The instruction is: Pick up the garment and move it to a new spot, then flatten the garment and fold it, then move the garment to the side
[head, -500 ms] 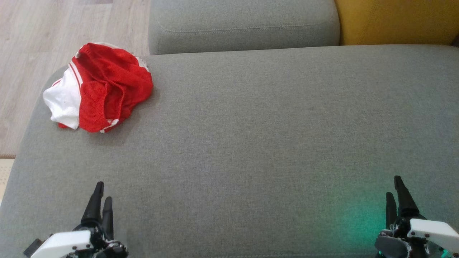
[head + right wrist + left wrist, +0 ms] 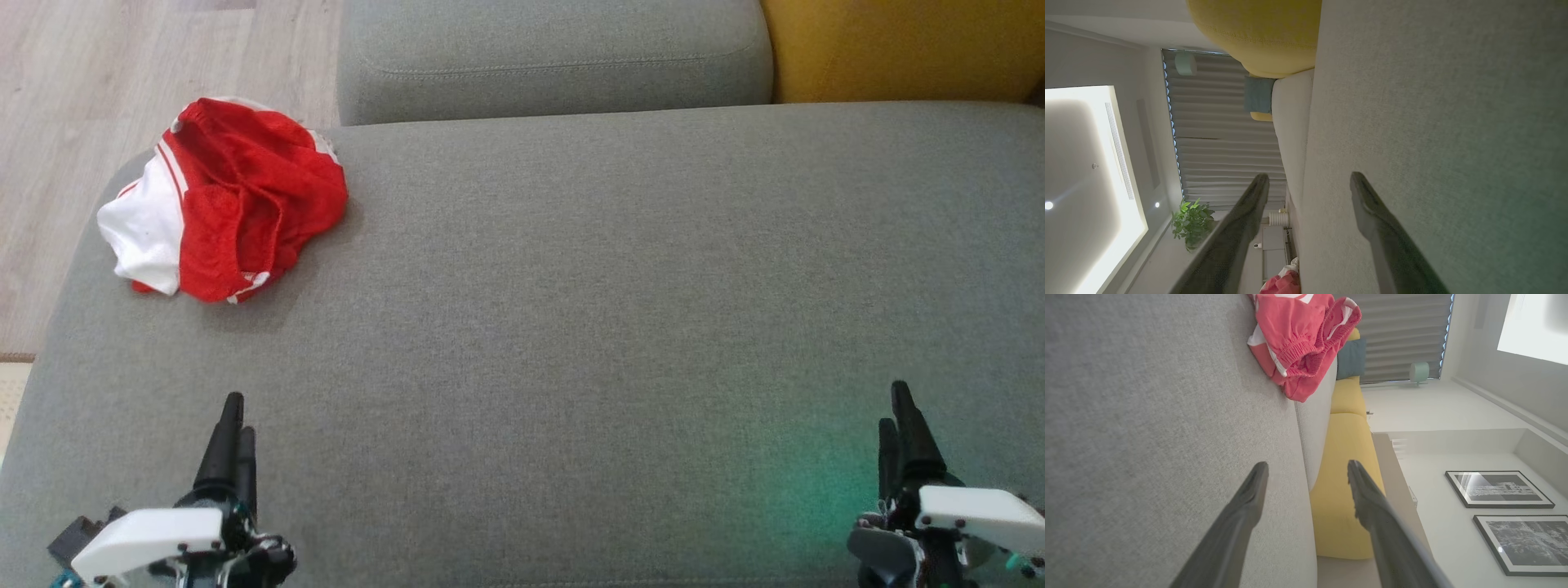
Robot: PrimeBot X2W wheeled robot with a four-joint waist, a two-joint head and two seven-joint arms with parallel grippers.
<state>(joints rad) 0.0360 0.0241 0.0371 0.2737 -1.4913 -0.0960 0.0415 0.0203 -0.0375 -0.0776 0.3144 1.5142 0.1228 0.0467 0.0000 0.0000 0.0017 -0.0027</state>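
The crumpled red-and-white jersey (image 2: 224, 200) sits on the grey seat cushion's (image 2: 571, 327) far-left corner, straight ahead of the nearer left gripper (image 2: 240, 414); it and the right gripper (image 2: 892, 403) gape empty.

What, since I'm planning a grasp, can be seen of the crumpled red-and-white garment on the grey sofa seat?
The crumpled red mesh garment with a white section and red-and-white striped trim lies bunched in a loose heap at the far left corner of the grey fabric sofa seat. The white part faces the seat's left edge; a gathered hem shows in the left wrist view. No lettering is visible. Only the seat touches it.
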